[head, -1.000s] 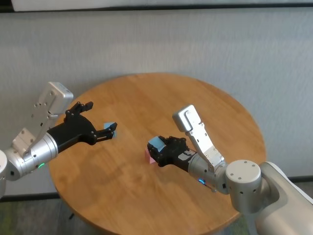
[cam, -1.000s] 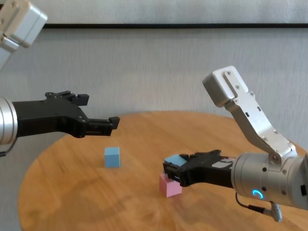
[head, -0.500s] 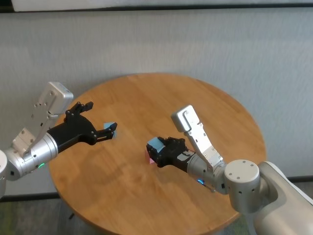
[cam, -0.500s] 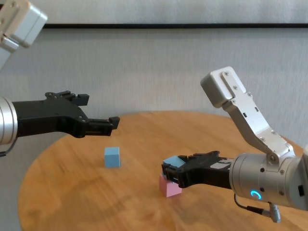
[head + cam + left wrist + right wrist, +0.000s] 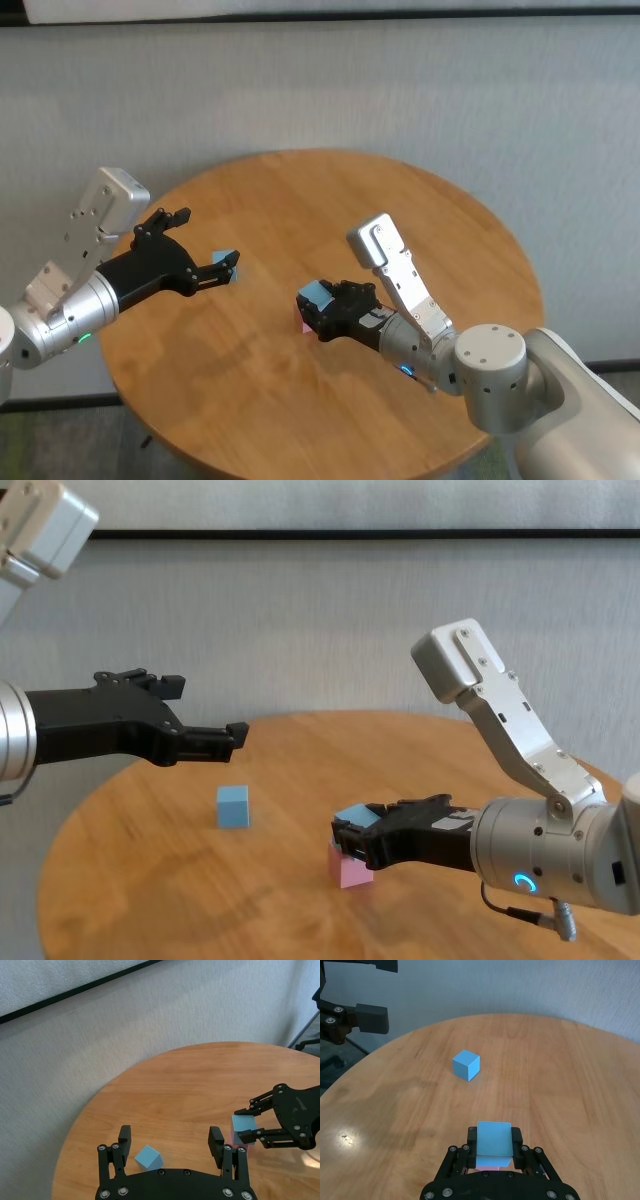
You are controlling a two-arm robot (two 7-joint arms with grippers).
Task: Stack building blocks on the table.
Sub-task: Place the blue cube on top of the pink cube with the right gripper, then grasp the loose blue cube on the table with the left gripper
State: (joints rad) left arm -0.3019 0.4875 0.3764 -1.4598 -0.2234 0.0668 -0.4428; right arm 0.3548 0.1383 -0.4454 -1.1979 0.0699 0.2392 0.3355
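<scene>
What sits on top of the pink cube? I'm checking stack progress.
A light blue matte cube, held by the shut right end effector, sits over the pale pink matte cube; actual contact is hidden.

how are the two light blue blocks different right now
The held blue block is pinched in the shut right gripper, directly over the pink block; the loose blue block sits alone on the table, gripped by nothing. The held one is off the tabletop; the loose one rests on it, below the open left gripper. Both look like the same plain light blue cube.

No readable text anywhere — just a pale label on the right gripper, too unclear to read; the cubes' surfaces are plain.
</scene>
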